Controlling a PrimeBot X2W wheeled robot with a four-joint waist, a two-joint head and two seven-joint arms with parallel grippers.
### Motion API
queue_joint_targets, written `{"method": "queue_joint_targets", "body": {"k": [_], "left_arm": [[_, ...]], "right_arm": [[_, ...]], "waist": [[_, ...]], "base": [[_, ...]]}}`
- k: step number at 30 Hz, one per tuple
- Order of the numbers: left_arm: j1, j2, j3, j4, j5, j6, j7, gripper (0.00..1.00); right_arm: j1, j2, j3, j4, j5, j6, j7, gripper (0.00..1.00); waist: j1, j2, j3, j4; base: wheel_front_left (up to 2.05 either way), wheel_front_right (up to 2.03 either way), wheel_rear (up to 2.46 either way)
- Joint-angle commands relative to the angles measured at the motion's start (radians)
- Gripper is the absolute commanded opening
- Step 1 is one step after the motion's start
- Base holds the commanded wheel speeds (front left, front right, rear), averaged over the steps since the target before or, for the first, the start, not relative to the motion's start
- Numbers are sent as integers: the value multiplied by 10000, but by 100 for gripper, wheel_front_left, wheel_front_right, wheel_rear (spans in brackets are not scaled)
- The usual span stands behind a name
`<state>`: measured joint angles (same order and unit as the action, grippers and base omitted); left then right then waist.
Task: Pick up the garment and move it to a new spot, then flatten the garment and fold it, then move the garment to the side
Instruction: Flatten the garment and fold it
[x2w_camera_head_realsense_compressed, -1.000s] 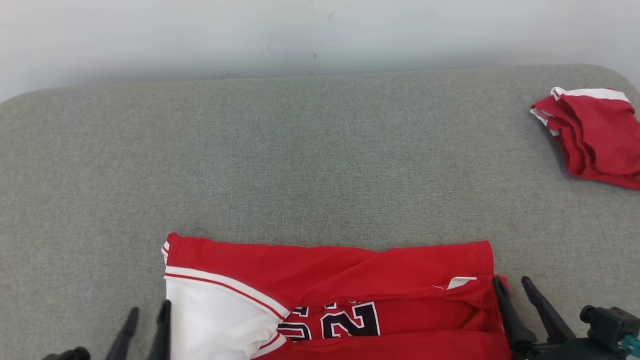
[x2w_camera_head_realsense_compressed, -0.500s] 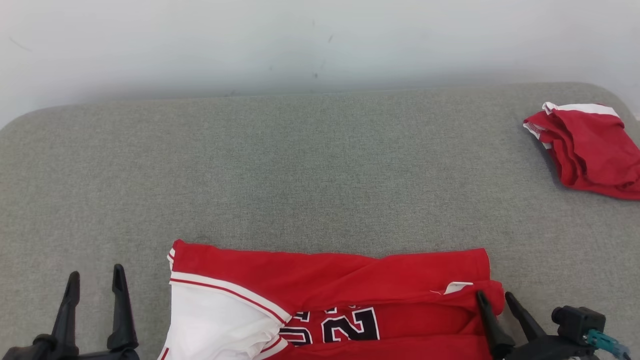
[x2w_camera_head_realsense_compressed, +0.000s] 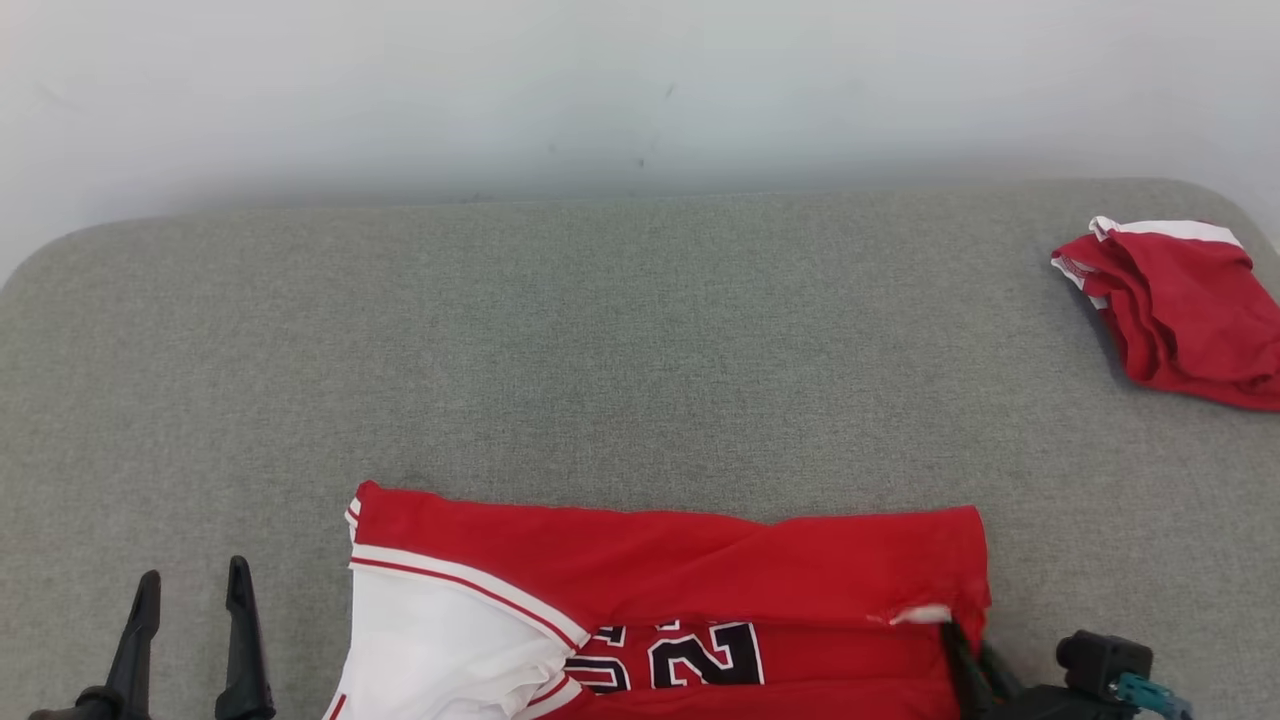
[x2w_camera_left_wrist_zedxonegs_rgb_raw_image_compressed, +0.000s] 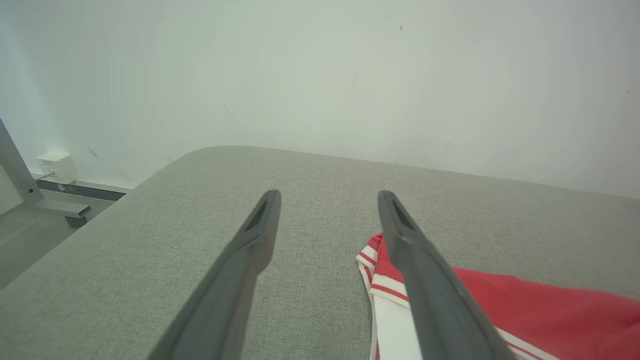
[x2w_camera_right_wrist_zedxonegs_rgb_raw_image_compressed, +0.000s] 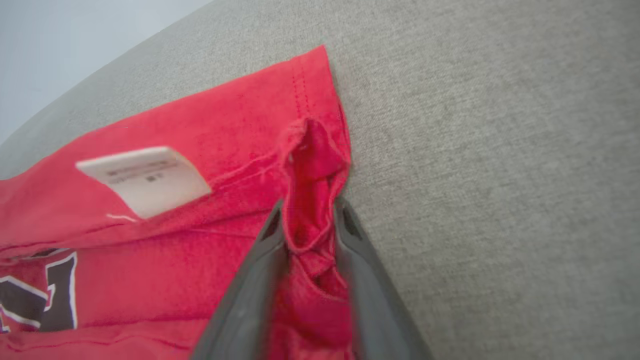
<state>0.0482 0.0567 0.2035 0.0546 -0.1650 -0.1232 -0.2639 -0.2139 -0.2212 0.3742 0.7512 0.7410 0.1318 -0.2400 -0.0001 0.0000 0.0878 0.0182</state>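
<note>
Now right tool (x2w_camera_right_wrist_zedxonegs_rgb_raw_image_compressed: 309, 216) closes on jersey (x2w_camera_right_wrist_zedxonegs_rgb_raw_image_compressed: 210, 115) hem, earlier spread; left tool (x2w_camera_head_realsense_compressed: 194, 575) gaping, empty.

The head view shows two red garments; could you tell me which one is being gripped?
The numbered jersey at the near edge: the right gripper is closing on a fold at its corner. The bundled red garment lies untouched at the far right.

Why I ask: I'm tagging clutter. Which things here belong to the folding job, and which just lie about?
Job: red fabric jersey with white side panel and black numerals; right pincer, closing on its edge; left pincer, open, apart from it.
Lying about: crumpled red-and-white garment at far right; small white wall box.
</note>
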Motion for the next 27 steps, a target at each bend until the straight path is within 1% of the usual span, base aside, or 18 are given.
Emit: {"method": "queue_joint_targets", "body": {"k": [1, 5, 10, 16, 19, 22, 24, 27], "left_arm": [[72, -32, 53, 18, 87, -19, 3, 100], [20, -50, 126, 23, 159, -61, 3, 100], [-150, -61, 146, 12, 172, -61, 3, 100], [-290, -64, -1, 48, -4, -64, 3, 100], [-374, -64, -90, 63, -48, -66, 3, 100], [-395, -63, -141, 90, -72, -66, 3, 100], [-356, -62, -137, 98, -80, -62, 3, 100], [-208, -62, -98, 135, -87, -50, 3, 100]], "right_arm": [[78, 238, 271, 249, 120, -21, 41, 0], [-639, -80, 501, 305, 239, -21, -168, 0], [-1560, -721, 263, 463, 375, -23, -259, 0], [-2447, -1624, -97, 1104, 500, -23, -257, 0], [-2632, -2100, -334, 1452, 465, -23, -253, 0], [-2626, -2367, -445, 1537, 456, -23, -255, 0], [-2494, -2487, -353, 1411, 397, -23, -256, 0], [-2219, -2493, -86, 975, 345, -23, -255, 0]], "waist": [[1, 0, -26, 14], [1, 0, 53, -77], [1, 0, 194, -158], [1, 0, 413, -146], [1, 0, 477, -124], [1, 0, 452, -125], [1, 0, 367, -172], [1, 0, 154, -265]], "base": [[0, 0, 0], [0, 0, 0], [0, 0, 0], [0, 0, 0], [0, 0, 0], [0, 0, 0], [0, 0, 0], [0, 0, 0]]}}
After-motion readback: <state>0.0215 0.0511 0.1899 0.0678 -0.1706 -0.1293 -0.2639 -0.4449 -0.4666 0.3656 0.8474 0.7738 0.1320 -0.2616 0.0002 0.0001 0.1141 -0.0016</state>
